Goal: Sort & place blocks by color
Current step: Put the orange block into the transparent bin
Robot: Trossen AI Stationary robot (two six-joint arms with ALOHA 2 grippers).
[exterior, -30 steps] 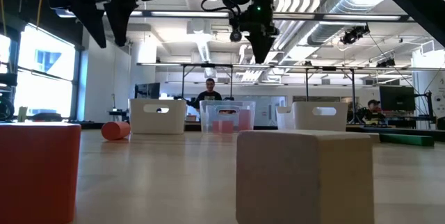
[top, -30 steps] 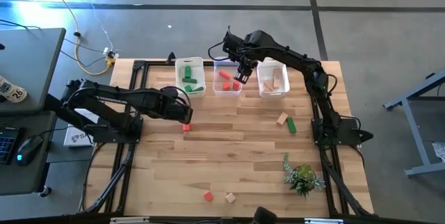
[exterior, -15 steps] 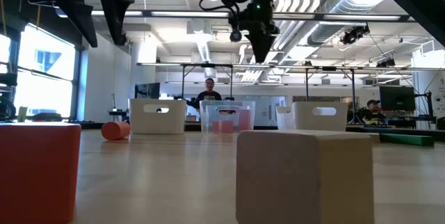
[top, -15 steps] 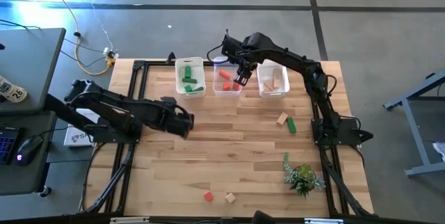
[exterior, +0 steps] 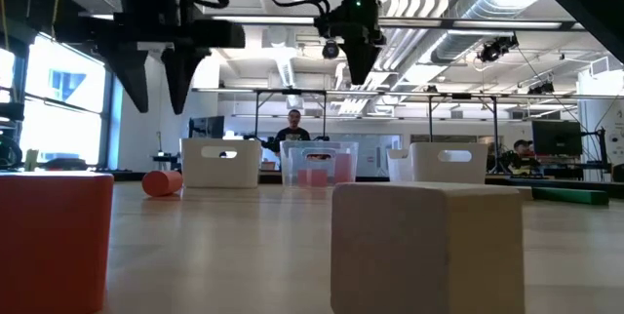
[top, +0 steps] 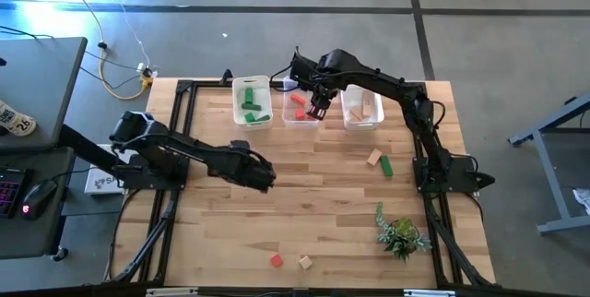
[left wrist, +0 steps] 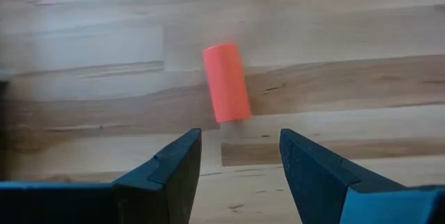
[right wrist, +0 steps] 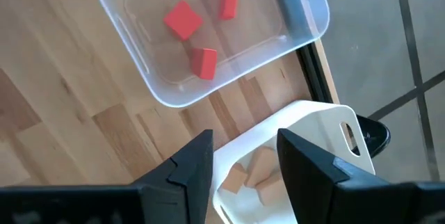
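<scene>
Your left gripper (left wrist: 240,158) hung fingers apart just short of a red cylinder (left wrist: 226,83); right gripper (right wrist: 243,158), fingers parted and empty, hung over the red bin (top: 300,110) at twelve o'clock.

The table (top: 313,196) is pale, smooth, matt planked wood — the red cylinder (left wrist: 226,83) on it looks matt-painted, the middle bin (right wrist: 208,36) is clear glossy plastic, the bin beside it (right wrist: 306,147) opaque white plastic — and both grippers' fingers (left wrist: 170,168) are dark and matt.
</scene>
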